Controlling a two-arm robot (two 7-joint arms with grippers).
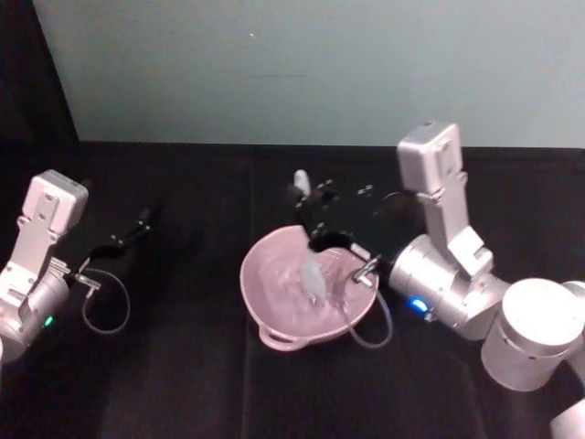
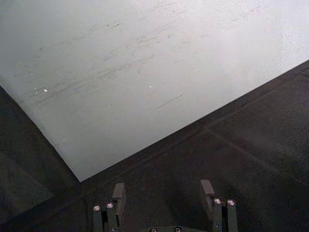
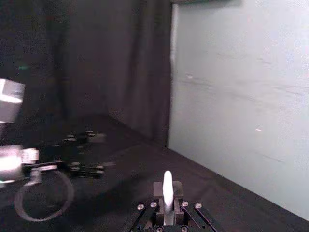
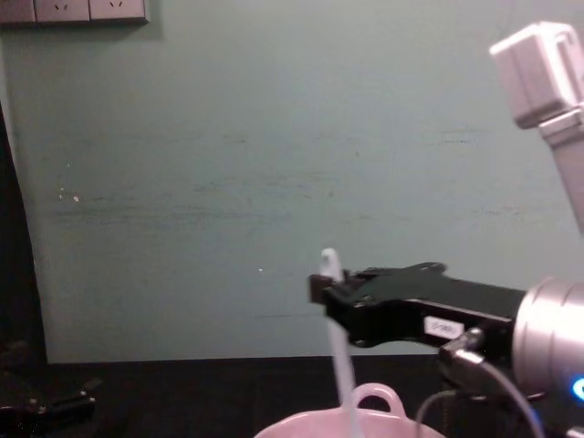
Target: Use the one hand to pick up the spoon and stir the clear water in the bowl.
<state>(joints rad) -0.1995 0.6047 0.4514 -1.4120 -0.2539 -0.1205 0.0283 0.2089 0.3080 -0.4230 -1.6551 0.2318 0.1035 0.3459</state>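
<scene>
The spoon [image 1: 311, 256] is held clenched near its handle end by the right pincer [image 1: 322, 240], long axis near upright, head dipped in the bowl [image 1: 274, 274] directly below, while the left pincer [image 1: 119, 240] is parked released on the surface [image 1: 183, 384].

Matt cloth, glossy plastic, brushed metal

The surface [image 1: 183, 384] is draped in matt black cloth; the bowl [image 1: 274, 320] and spoon [image 4: 339, 360] look glossy plastic, the right gripper [image 4: 330, 294] matt black.

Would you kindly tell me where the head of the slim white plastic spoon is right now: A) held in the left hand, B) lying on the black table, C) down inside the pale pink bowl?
C: the right hand holds the slim white plastic spoon upright, head inside the pale pink bowl.
</scene>
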